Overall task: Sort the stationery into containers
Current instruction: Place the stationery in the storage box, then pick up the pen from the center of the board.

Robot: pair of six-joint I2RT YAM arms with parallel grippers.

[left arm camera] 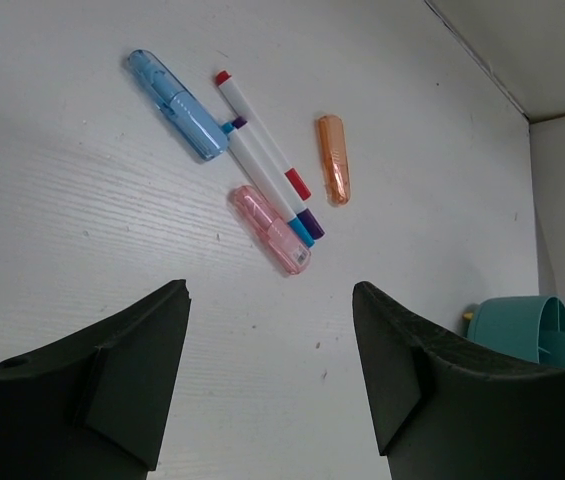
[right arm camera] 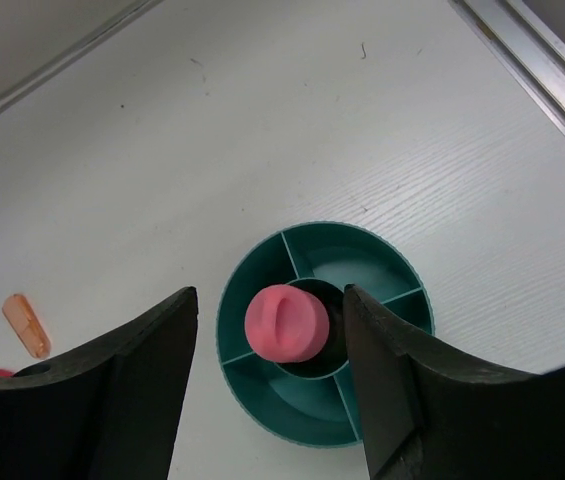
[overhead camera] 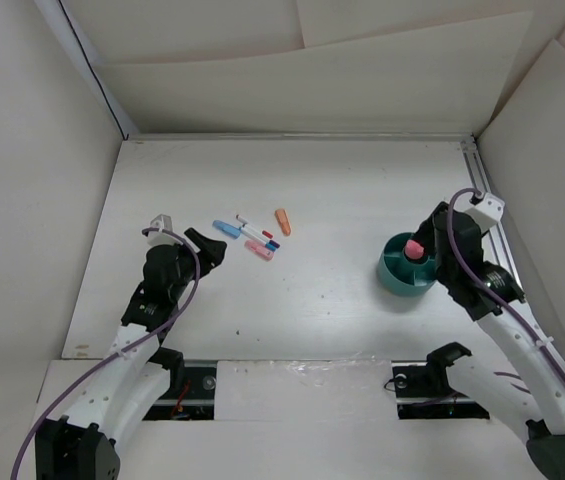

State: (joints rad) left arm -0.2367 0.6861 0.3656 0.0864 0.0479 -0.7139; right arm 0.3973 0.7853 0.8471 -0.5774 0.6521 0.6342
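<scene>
The stationery lies in a loose group at mid-table: a light blue piece [overhead camera: 226, 228], three white pens [overhead camera: 255, 237], a pink piece [overhead camera: 259, 251] and an orange piece [overhead camera: 283, 221]. In the left wrist view the blue piece [left arm camera: 177, 106], red-capped pen [left arm camera: 262, 135], purple-capped pen, blue-capped pen [left arm camera: 267, 185], pink piece [left arm camera: 270, 229] and orange piece [left arm camera: 333, 159] lie ahead of my open, empty left gripper [left arm camera: 270, 295] [overhead camera: 214, 248]. The teal divided cup [overhead camera: 399, 280] [right arm camera: 322, 226] holds a pink round-topped piece [right arm camera: 287, 323] upright in its centre well. My right gripper [right arm camera: 270, 295] [overhead camera: 430, 240] hangs open over the cup, jaws clear of the pink piece.
White walls [overhead camera: 42, 150] enclose the table on the left, back and right. A metal rail [overhead camera: 492, 235] runs along the right edge beside the cup. The cup's edge shows at the right of the left wrist view [left arm camera: 522, 325]. The orange piece shows at the left of the right wrist view [right arm camera: 25, 323].
</scene>
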